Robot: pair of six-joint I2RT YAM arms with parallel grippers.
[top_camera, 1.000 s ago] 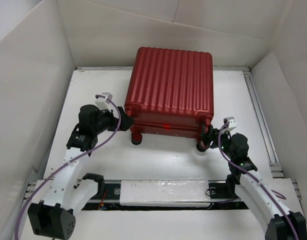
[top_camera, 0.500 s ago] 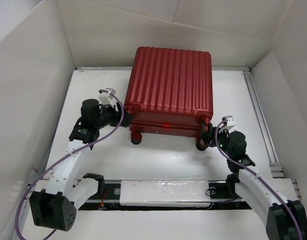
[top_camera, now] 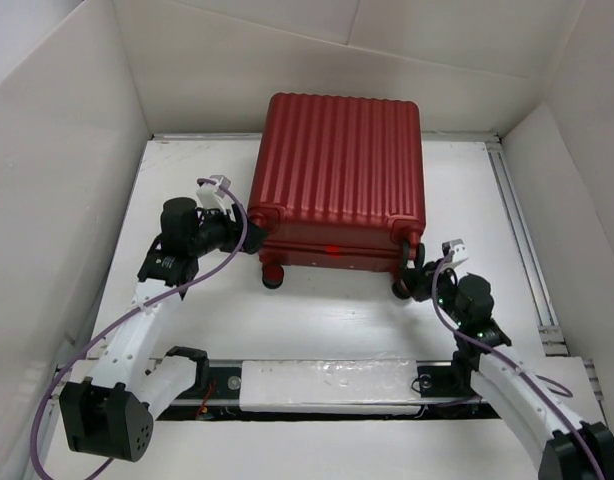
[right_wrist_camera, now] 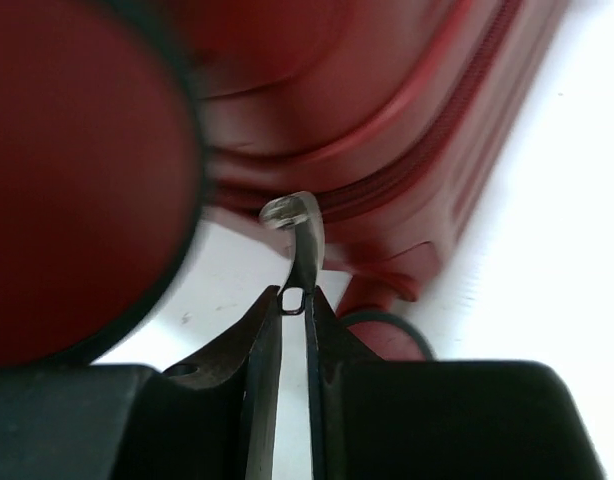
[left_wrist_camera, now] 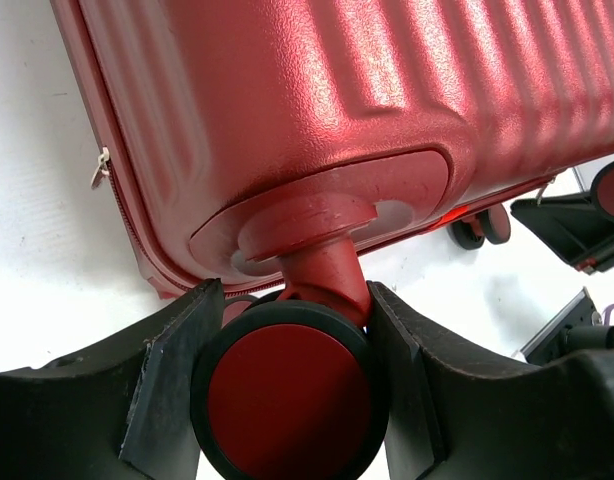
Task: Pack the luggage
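Observation:
The luggage (top_camera: 337, 170) is a dark red ribbed suitcase lying closed and flat at the back middle of the white table (top_camera: 327, 320). My left gripper (top_camera: 249, 240) is at its front left corner. In the left wrist view, the fingers (left_wrist_camera: 177, 350) of the left gripper (left_wrist_camera: 292, 295) are shut on a red wheel with a black tyre (left_wrist_camera: 287, 400). My right gripper (top_camera: 412, 281) is at the front right corner. In the right wrist view the right gripper (right_wrist_camera: 294, 297) pinches the end of a metal zipper pull (right_wrist_camera: 302, 245) beside a blurred wheel (right_wrist_camera: 77, 180).
Tall white walls (top_camera: 67, 150) box in the table on the left, back and right. A metal rail (top_camera: 517, 230) runs along the right side. A white padded bar (top_camera: 327, 380) lies across the near edge between the arm bases. Another zipper pull (left_wrist_camera: 100, 168) hangs on the suitcase's left side.
The left gripper has closed around the front left wheel and stays there. The right gripper has narrowed onto the zipper pull, and has stayed at the front right corner.

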